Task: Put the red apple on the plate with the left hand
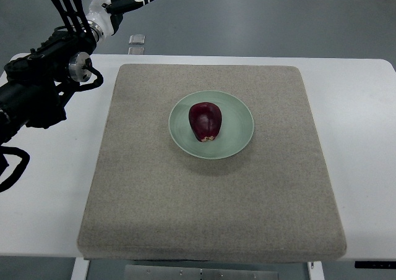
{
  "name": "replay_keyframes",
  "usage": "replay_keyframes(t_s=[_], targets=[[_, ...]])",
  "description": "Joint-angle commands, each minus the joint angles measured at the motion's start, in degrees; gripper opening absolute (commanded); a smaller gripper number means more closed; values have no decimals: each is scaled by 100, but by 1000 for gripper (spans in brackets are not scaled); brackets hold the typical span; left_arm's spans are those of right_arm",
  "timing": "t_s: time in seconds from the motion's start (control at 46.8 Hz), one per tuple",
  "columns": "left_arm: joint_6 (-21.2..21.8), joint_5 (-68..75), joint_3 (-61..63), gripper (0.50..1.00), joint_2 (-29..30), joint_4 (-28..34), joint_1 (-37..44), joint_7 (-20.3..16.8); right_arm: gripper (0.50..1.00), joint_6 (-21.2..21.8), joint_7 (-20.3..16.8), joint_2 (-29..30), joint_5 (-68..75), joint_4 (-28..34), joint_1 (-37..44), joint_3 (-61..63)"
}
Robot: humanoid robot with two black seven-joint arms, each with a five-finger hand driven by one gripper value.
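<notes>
Red apple (205, 121) on green plate (238, 143) at mat (154, 199) centre — placing apparently done — left hand (120, 5) empty, fingers spread, beyond table's (359, 107) far-left corner.

A table (371, 107) fills most of the view. A big mat (154, 218) lies on the table, in the middle. A plate (238, 110) sits on the mat, near the mat's middle and a bit toward the far side. The apple (205, 120) lies on the plate, close to the plate's middle. The left hand (120, 5) is up in the far left corner, well apart from the plate. Its arm (37, 94) comes in from the left edge, over the table beside the mat.
</notes>
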Motion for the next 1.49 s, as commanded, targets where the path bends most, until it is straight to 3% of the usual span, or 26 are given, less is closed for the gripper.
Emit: replay_keyframes(t_s=[0.0, 0.299, 0.512, 1.473], targets=[[-127, -158, -390, 990, -117, 108, 123, 57, 964, 0, 0, 0, 0, 0, -1, 0], [-1190, -228, -1155, 992, -478, 714, 351, 163, 964, 0, 0, 0, 0, 0, -1, 0], [-1691, -588, -1332, 992, -496, 776, 421, 163, 964, 0, 0, 0, 0, 0, -1, 0], [-1656, -703, -1244, 992, -478, 741, 738, 128, 964, 0, 0, 0, 0, 0, -1, 0]])
